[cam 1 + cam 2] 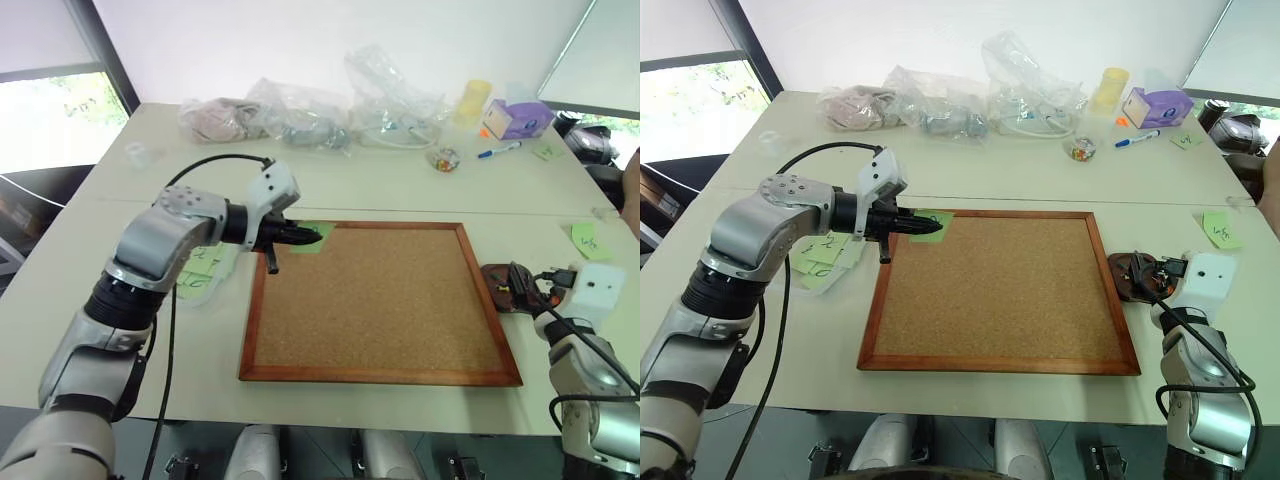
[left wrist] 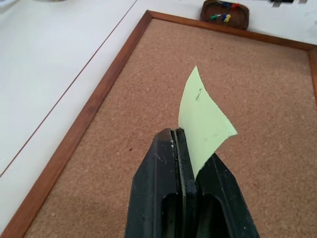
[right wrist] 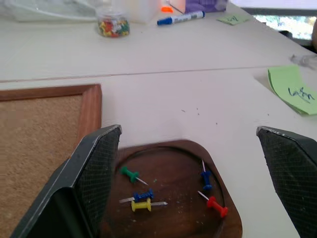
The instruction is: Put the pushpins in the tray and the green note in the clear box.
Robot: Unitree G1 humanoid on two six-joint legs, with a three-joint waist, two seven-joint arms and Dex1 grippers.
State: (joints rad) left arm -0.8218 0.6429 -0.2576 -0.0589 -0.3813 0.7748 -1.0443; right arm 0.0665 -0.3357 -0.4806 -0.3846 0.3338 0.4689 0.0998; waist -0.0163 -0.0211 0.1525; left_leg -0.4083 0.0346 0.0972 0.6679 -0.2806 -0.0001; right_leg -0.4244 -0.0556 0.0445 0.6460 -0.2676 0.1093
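1. The left gripper [image 1: 300, 236] is clamped on the green note [image 2: 205, 124] by one edge, so the paper stands free of the corkboard [image 1: 380, 300] and curls above it. It hangs over the board's corner at about 11 o'clock, seemingly peeled off and ready to carry.

2. The pinch is at the note's rim, not its middle, which probably keeps the sheet from creasing and lets it drop clean when the jaws part.

3. The clear box [image 1: 820, 262] lies on the table just off the board's edge at about 9 o'clock, with other green notes in or on it. It is near the left gripper, so my guess is a short swing that way comes next.

4. The right gripper [image 3: 188, 163] has its fingers spread wide, holding nothing, and straddles the tray [image 3: 173, 228]. That looks like a release pose.

5. The tray sits on the table touching or just beside the board's edge at about 3 o'clock. The pushpins [image 3: 143, 196] lie loose inside it: green, blue, yellow, another blue and a red one. I see no pins on the board, so that half of the task looks finished.

6. Risk: the thin note may cling to a finger when let go over the box.
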